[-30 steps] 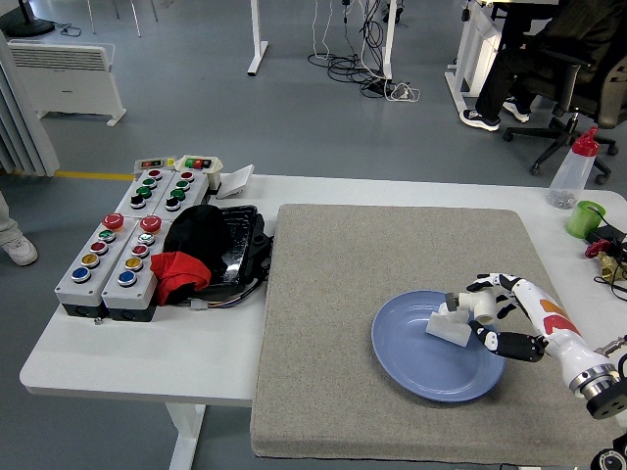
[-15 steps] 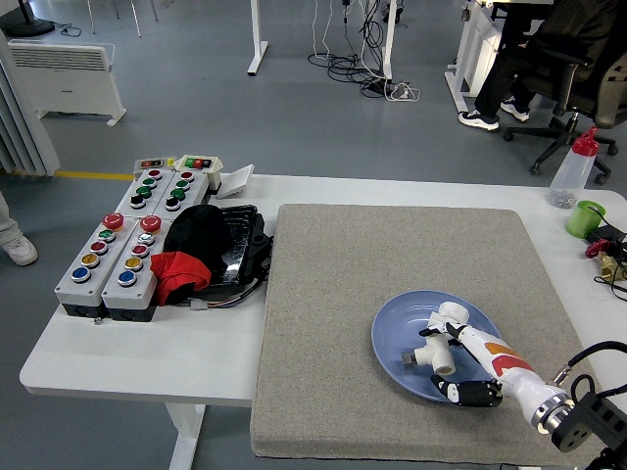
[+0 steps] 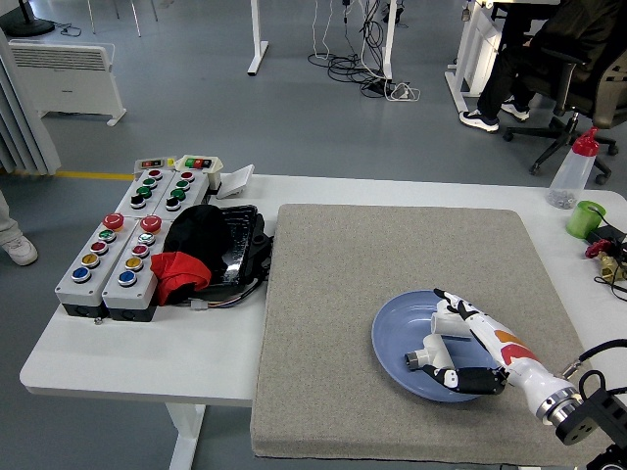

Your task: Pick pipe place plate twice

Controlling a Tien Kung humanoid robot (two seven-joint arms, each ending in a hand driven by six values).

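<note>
Pipe [image 3: 438,345], white, released by right hand [image 3: 468,351] fingers on blue plate [image 3: 392,338], evidently placed there.

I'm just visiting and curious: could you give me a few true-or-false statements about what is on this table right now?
1. The right hand is over the blue plate. True.
2. The white pipe piece lies on the bare white table. False: it is on the plate, let go by the hand.
3. The plate sits on a grey mat. True.
4. The button boxes stand right of the mat. False: they stand left of it.
5. A green cup sits on the plate. False: it stands near the table's far right edge.
</note>
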